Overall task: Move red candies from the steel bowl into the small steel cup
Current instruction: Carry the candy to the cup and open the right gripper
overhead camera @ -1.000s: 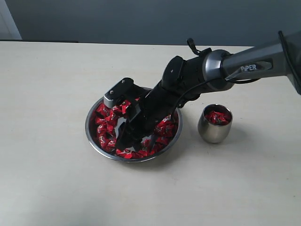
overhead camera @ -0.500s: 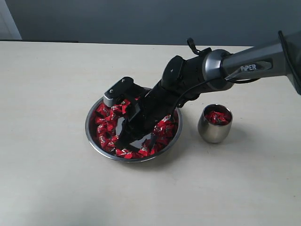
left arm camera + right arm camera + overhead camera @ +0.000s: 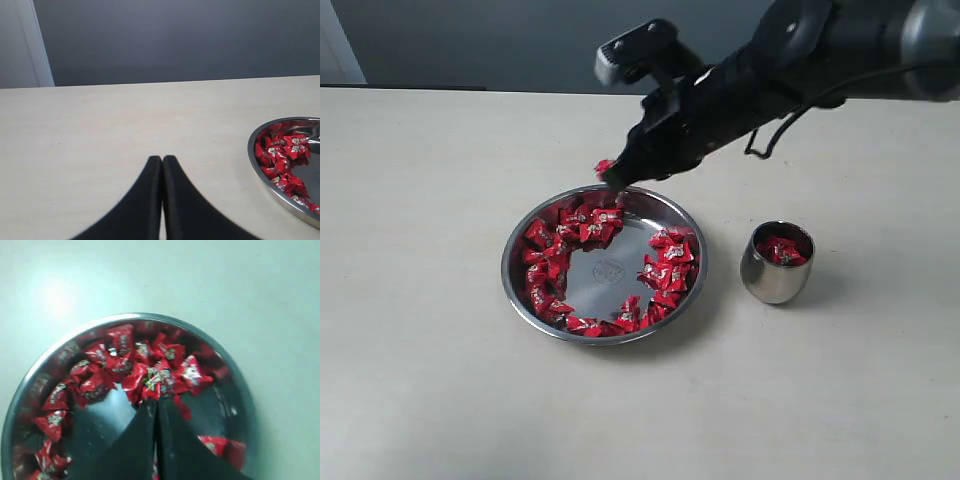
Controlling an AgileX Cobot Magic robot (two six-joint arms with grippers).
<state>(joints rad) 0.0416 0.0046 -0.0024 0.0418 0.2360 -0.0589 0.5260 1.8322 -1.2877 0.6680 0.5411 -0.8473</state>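
Note:
The steel bowl point(image 3: 608, 272) lies mid-table with red candies point(image 3: 582, 228) ringing its bare centre. My right gripper point(image 3: 611, 177) hangs above the bowl's far rim, shut on one red candy point(image 3: 604, 166). In the right wrist view the black fingers meet at the gripper's tip point(image 3: 156, 401) with that candy point(image 3: 159, 378) pinched there, over the bowl point(image 3: 31, 374). The small steel cup point(image 3: 775, 277) stands right of the bowl and holds a few candies point(image 3: 782, 249). My left gripper point(image 3: 162, 159) is shut and empty well away from the bowl, pointing nearly level across the table; the exterior view does not show it.
The pale tabletop point(image 3: 430, 380) stretches around the bowl and cup. A dark wall point(image 3: 500, 40) runs behind the table's far edge. The right arm point(image 3: 840, 40) reaches in from the upper right, above and behind the cup.
My right gripper has risen out of the bowl, where its fingers were down among the candies, and now hangs above the far rim with one candy.

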